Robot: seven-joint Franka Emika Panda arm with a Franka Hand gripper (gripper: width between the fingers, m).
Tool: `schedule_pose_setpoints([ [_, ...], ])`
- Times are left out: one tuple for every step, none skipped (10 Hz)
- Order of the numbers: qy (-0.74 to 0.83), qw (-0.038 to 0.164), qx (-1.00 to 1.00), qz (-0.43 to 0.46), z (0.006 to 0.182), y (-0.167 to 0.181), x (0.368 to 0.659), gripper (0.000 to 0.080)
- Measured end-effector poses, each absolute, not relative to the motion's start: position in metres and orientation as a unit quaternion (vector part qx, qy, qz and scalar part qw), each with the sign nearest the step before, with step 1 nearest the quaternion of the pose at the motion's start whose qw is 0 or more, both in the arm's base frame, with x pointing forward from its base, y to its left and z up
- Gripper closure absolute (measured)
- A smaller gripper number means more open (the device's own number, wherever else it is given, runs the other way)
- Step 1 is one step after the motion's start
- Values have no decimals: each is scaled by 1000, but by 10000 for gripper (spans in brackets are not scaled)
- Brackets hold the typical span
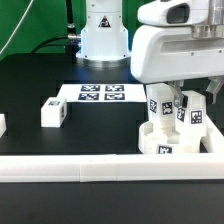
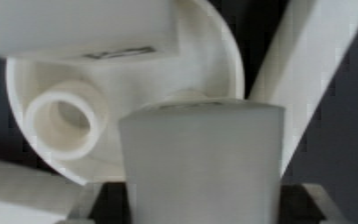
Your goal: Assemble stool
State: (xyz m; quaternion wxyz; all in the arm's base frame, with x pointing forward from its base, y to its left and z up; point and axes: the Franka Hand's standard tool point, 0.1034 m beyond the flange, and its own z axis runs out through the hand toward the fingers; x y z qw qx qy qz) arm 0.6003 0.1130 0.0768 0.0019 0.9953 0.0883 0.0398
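The white round seat disc (image 1: 160,142) sits in the corner at the exterior view's right, with two white leg blocks (image 1: 161,106) (image 1: 191,116) standing on it, tags facing out. My gripper (image 1: 174,96) hangs right above them. In the wrist view my gripper (image 2: 197,206) is shut on a leg block (image 2: 204,150), whose sides meet both dark fingers (image 2: 105,202). Beyond it lies the seat disc (image 2: 140,90) with an empty round socket (image 2: 60,120), and another leg block (image 2: 78,30) stands on the seat. A third leg block (image 1: 53,112) lies loose at the exterior view's left.
The marker board (image 1: 100,93) lies mid-table before the robot base (image 1: 103,35). A long white rail (image 1: 90,168) runs along the front and another rail (image 1: 214,140) closes the right side. A small white piece (image 1: 2,124) shows at the left edge.
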Motion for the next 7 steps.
schedule_pose_setpoints([
  [31, -2, 998, 45, 77, 116, 599, 461],
  [-43, -9, 998, 44, 77, 119, 598, 461],
  [-108, -14, 993, 43, 77, 121, 597, 461],
  [-176, -18, 983, 41, 76, 120, 597, 461],
  [-237, -20, 970, 40, 76, 119, 597, 461],
  [-277, -22, 960, 39, 76, 118, 598, 461],
  [-310, -24, 950, 38, 76, 117, 598, 461],
])
